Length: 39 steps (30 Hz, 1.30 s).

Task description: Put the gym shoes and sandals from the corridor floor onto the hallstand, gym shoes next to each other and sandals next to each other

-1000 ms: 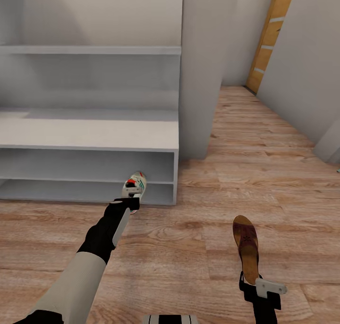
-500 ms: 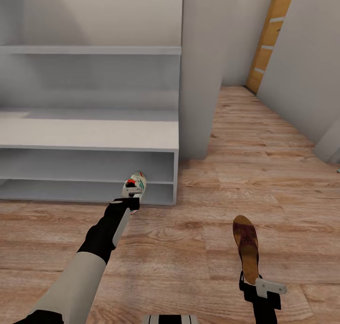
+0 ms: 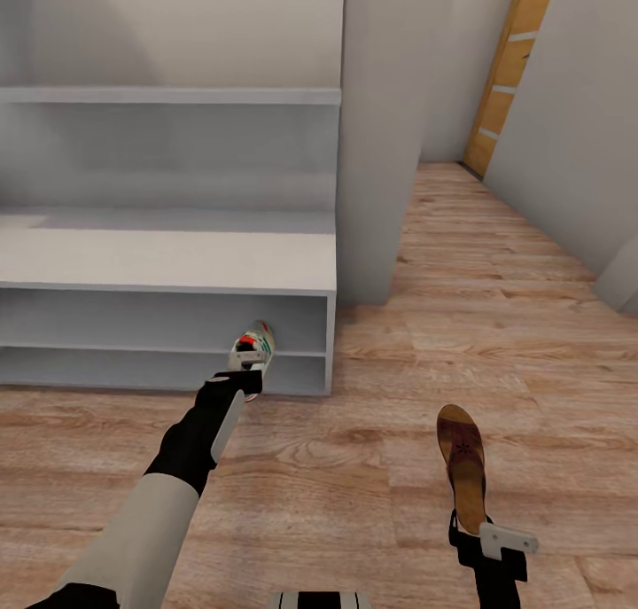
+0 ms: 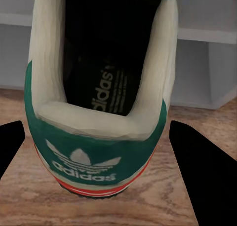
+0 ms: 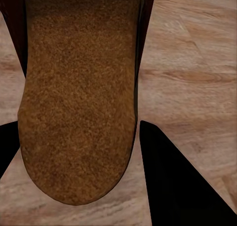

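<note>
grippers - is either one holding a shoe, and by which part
Both. The left end effector holds a gym shoe by its heel; the right end effector holds a sandal by its heel end.

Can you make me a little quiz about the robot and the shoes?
1. True or false: the gym shoe at the left end effector sits on top of the hallstand.
2. What is the right end effector holding?
3. What is the floor made of: A carpet, B wood planks, C tiles?

Key: 1 false, it is held in front of the lower shelves. 2 a sandal. 3 B.
</note>
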Available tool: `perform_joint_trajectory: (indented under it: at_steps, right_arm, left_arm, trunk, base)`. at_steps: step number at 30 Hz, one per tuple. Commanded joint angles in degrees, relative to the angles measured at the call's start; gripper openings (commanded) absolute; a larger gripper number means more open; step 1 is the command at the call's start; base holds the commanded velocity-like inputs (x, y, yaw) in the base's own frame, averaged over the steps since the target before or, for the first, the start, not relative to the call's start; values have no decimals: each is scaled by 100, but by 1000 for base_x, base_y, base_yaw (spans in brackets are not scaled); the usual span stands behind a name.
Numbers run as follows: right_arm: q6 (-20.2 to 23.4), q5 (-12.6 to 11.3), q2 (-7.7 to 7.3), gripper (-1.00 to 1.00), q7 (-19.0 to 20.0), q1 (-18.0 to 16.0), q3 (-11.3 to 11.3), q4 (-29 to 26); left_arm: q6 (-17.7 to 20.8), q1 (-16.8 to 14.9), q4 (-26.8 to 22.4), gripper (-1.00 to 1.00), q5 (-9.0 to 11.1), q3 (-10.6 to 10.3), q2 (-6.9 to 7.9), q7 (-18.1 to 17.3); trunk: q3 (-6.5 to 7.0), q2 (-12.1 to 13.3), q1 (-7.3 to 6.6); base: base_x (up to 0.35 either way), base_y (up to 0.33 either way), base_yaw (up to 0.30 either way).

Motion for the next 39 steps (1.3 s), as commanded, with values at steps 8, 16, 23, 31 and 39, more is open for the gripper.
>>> perform_joint_trajectory:
  at_steps: [8, 16, 23, 31, 39]
  right_arm:
    - [-9, -17, 0, -100, 5, 3, -2, 0]
    - [-9, -19, 0, -100, 5, 3, -1, -7]
    - [-9, -18, 0, -100, 5, 6, 1, -13]
    - [-9, -20, 0, -100, 5, 5, -1, -16]
    - [-9, -20, 0, -100, 5, 4, -1, -17]
  left_arm:
    - [4, 3, 40, -100, 23, 1, -1, 9]
    - [-9, 3, 29, -100, 23, -31, -1, 14]
    - [-13, 3, 28, -100, 23, -34, -1, 14]
    - [-14, 3, 26, -100, 23, -34, -1, 17]
    - [-10, 6, 20, -100, 23, -36, -1, 15]
  trunk:
    - [0, 1, 1]
    - [0, 1, 1]
    - [0, 1, 1]
    - [0, 1, 1]
    - [0, 1, 1]
  base:
    - [15, 0, 0]
    - [2, 0, 0]
    - [0, 0, 0]
    - [0, 0, 0]
    - [0, 0, 0]
